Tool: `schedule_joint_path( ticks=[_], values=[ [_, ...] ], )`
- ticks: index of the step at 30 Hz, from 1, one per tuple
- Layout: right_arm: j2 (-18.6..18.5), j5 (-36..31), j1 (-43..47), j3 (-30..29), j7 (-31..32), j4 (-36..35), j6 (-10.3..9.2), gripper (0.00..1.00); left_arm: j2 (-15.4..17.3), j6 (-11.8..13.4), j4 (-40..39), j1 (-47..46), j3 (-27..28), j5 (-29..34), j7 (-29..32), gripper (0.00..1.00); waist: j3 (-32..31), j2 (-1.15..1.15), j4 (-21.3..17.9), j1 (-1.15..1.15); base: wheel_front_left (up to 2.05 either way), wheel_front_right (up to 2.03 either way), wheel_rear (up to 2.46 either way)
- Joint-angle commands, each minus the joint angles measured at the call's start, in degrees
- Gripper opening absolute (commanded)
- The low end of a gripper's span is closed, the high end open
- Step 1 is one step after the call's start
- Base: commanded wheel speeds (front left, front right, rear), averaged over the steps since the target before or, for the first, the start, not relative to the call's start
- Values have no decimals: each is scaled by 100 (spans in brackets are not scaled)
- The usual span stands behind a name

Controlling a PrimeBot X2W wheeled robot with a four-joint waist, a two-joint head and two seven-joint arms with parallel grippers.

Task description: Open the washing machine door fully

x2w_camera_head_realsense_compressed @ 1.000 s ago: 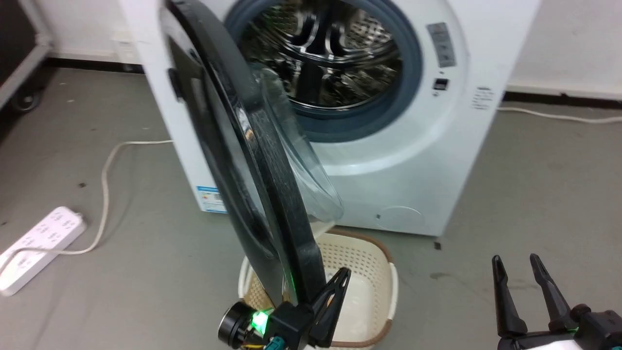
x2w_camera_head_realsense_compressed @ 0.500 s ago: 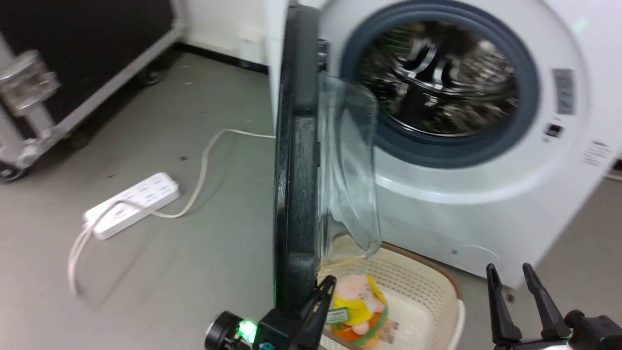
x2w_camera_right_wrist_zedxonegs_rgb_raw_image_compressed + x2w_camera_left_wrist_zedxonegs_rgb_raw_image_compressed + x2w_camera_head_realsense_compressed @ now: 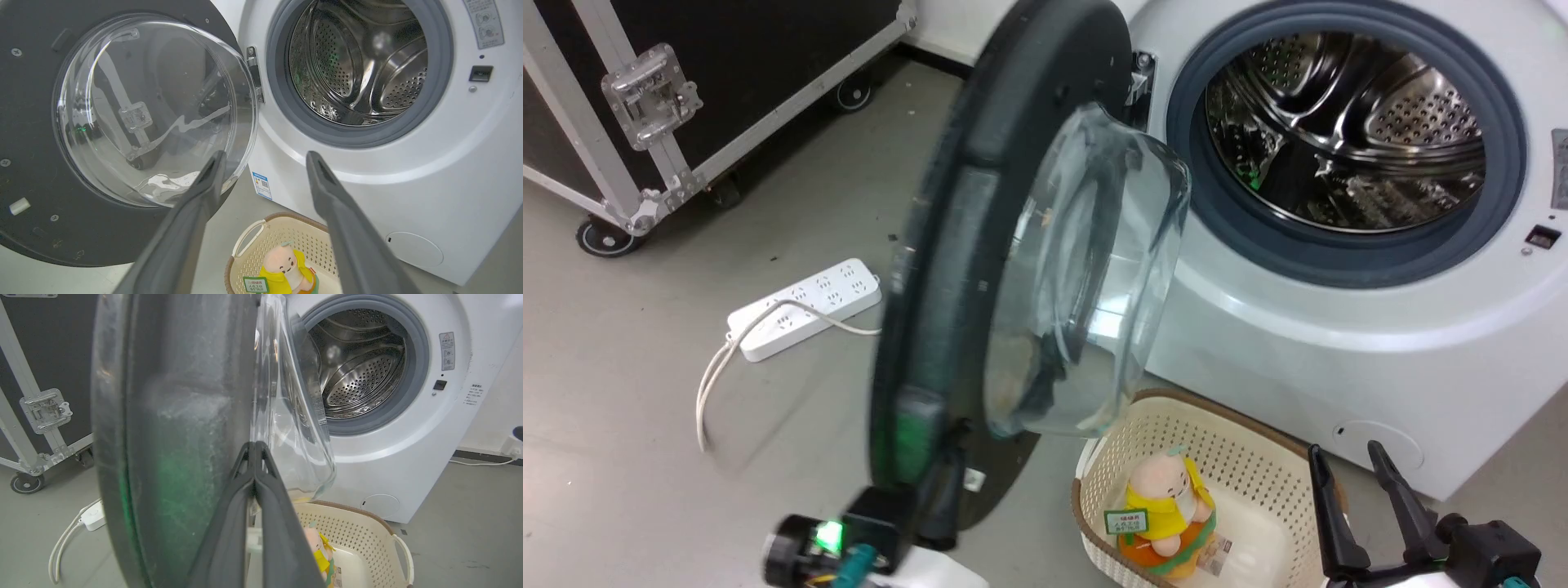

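Note:
The washing machine door point(image 3: 947, 245), a black disc with a clear glass bowl point(image 3: 1086, 278), stands swung out to the left of the steel drum point(image 3: 1347, 122), its inner face turned toward me. My left gripper point(image 3: 952, 441) is shut, fingers pressed together against the door's lower inner face. In the left wrist view that gripper point(image 3: 254, 446) lies along the door point(image 3: 175, 416) beside the bowl. My right gripper point(image 3: 1344, 447) hangs open at the lower right, apart from everything. The right wrist view shows it point(image 3: 265, 155) open, with the door point(image 3: 32, 171) and its hinge point(image 3: 254, 73) beyond.
A cream laundry basket point(image 3: 1258, 457) holding a plush toy point(image 3: 1164, 506) sits on the floor below the drum opening. A white power strip point(image 3: 805, 306) with its cable lies left of the door. A black flight case on casters point(image 3: 686, 82) stands at the far left.
The head camera has turned, shifting the whole picture. The door has swung further out, from edge-on to showing its inner face, and my shut left gripper has gone leftward with it. The right gripper stays open.

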Motion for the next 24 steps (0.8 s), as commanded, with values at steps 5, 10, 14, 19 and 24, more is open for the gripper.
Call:
schedule_joint_path(
  ticks=[5, 10, 14, 19, 24],
  values=[
    [12, -151, 32, -84, -26, -25, 6, 100, 230, 113, 147, -237, 441, -218, 86, 0, 235, 0, -25, 0, 0, 0, 0],
    [-44, -284, -31, -114, -26, -94, 6, 100, 445, 206, 357, -489, 951, -450, 26, 0, 598, 0, -173, 0, 0, 0, 0],
    [-150, -341, -155, -108, -26, -147, 6, 100, 679, 217, 693, -793, 1278, -565, 12, 0, 930, 0, -282, 0, 0, 0, 0],
    [-279, -381, -287, -123, 3, -209, 6, 100, 955, 209, 1295, -1227, 1703, -759, -100, 0, 1288, 0, -413, 0, 0, 0, 0],
    [-400, -416, -369, -196, 102, -359, 6, 100, 1280, 124, 1937, -1615, 2077, -947, -249, 0, 1620, 0, -537, 0, 0, 0, 0]
  ],
)
